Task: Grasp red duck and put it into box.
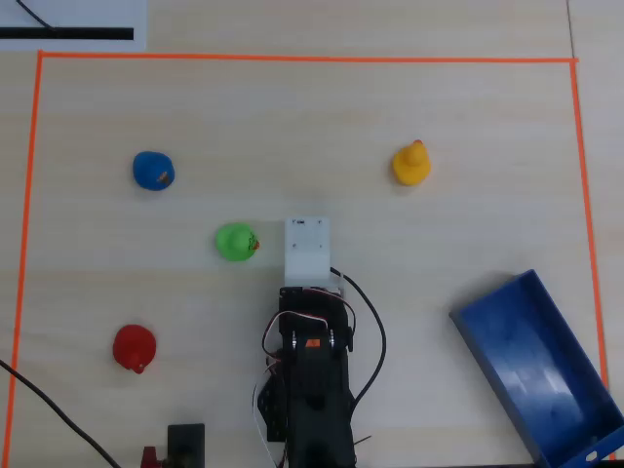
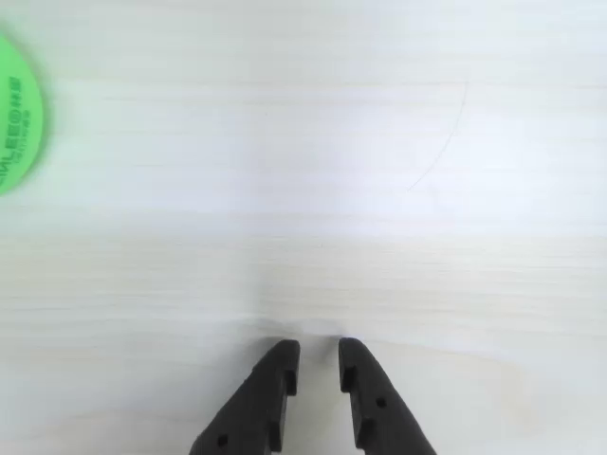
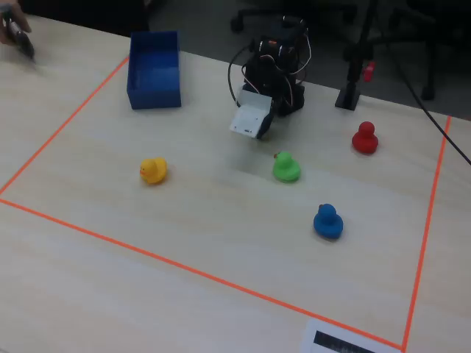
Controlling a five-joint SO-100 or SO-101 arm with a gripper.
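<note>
Overhead view tells you pretty much everything: the red duck [image 1: 134, 348] sits down in the lower left of the orange-taped area, well apart from the tool [image 2: 319, 365], which is tucked in near the arm's base at bottom centre. So the duck is off to the tool's left in that view, with the green duck [image 1: 235, 242] much closer, just beside the white wrist block. Wrist view shows the jaws nearly shut with only a thin gap, holding nothing, over bare counter [image 2: 332, 190]. The box [image 1: 541, 370] lies far on the opposite side, lower right, so I'd guess a swing left comes first.
</note>
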